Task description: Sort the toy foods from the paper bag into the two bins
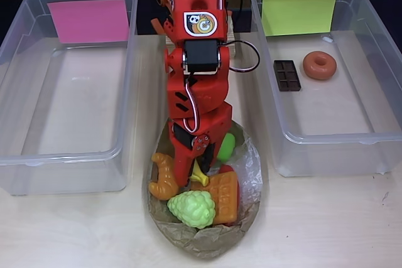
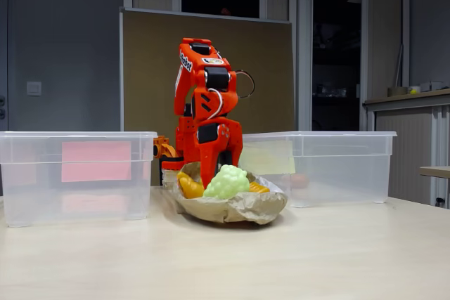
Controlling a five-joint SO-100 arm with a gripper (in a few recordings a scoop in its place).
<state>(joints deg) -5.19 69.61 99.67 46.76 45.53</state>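
Chocolate bar [image 1: 287, 75], donut [image 1: 319, 65] already in right yellow-green-label bin [image 1: 377, 131]; left pink-label bin [image 1: 19, 149] bare. Croissant [image 1: 164, 179], grapes [image 1: 192, 208], waffle [image 1: 224, 196], apple [image 1: 227, 146], bananas [image 1: 200, 176] left in paper bag [image 1: 207, 240], near desk centre. Tool [image 1: 188, 177] down among them; grip state unclear.

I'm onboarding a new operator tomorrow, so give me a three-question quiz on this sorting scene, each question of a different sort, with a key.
1. True or false: the bin with the pink label already holds toy foods.
2. Which two toys lie in the bin with the yellow-green label?
A. chocolate bar and donut
B. croissant and grapes
C. waffle and chili
3. Fill in: the gripper reaches down into the ____, among the croissant, grapes and waffle.

Key: 1 false, that bin holds nothing; 2 A; 3 paper bag.
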